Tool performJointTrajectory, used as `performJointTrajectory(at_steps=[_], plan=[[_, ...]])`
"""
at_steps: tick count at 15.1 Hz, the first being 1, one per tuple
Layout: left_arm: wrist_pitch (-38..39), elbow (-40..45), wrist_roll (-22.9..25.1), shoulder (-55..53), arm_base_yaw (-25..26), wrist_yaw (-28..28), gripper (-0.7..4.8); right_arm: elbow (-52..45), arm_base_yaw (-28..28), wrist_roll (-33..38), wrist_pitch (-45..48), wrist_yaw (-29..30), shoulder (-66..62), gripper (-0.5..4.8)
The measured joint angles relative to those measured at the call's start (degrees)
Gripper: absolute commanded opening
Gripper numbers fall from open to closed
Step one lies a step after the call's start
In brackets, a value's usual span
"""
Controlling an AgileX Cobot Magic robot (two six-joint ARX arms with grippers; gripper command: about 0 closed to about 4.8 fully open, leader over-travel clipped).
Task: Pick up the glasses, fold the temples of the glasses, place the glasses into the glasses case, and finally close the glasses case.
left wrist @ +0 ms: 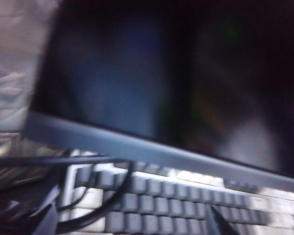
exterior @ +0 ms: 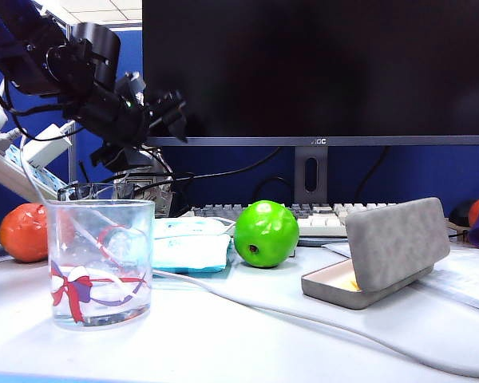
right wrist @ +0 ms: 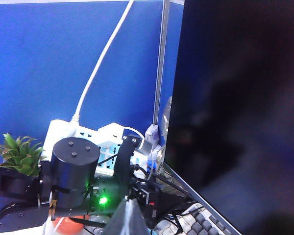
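Note:
The grey glasses case point(exterior: 383, 251) lies on the white table right of the green apple point(exterior: 265, 231). Its lid stands half raised over the beige-lined base. The glasses show only partly, behind the rim of the drinking glass. My left gripper point(exterior: 166, 112) hangs high at the back left in front of the monitor. In the blurred left wrist view the left gripper point(left wrist: 132, 226) stands open and empty over the keyboard point(left wrist: 186, 196). My right gripper point(right wrist: 130, 219) is shut with nothing in it and faces the left arm point(right wrist: 73, 181). The exterior view does not show the right gripper.
A clear drinking glass point(exterior: 100, 263) with a red-purple ribbon stands front left. A light-blue tissue pack point(exterior: 190, 243), an orange ball point(exterior: 22, 231), the keyboard point(exterior: 319, 217) and a big monitor point(exterior: 319, 72) lie behind. A white cable point(exterior: 303, 315) crosses the table. A plant point(right wrist: 19, 154) and power strip point(right wrist: 105, 142) stand far left.

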State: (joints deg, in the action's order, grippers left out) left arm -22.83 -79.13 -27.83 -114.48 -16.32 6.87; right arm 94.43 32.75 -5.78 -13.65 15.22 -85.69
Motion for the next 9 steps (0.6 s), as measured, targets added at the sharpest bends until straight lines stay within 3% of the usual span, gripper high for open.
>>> performJointTrajectory(at_steps=[1,2,6,9], plan=[[0.0,0.0,0.0,-0.3,0.0,-0.4,1.16,0.0,0.0,0.0,0.0,0.0,0.0,-0.01],[0.4,0.0,0.1,-0.4,0.0,-0.7,0.23,0.0,0.0,0.0,0.0,0.0,0.0,-0.01],[0.1,0.0,2.1,-0.4,0.0,-0.5,-0.06,0.0,0.0,0.0,0.0,-0.1,0.0,-0.01],[-2.3,0.0,2.3,-0.3,-0.3,5.9,-0.06,0.0,0.0,-0.1,-0.1,-0.2,0.1,-0.01]])
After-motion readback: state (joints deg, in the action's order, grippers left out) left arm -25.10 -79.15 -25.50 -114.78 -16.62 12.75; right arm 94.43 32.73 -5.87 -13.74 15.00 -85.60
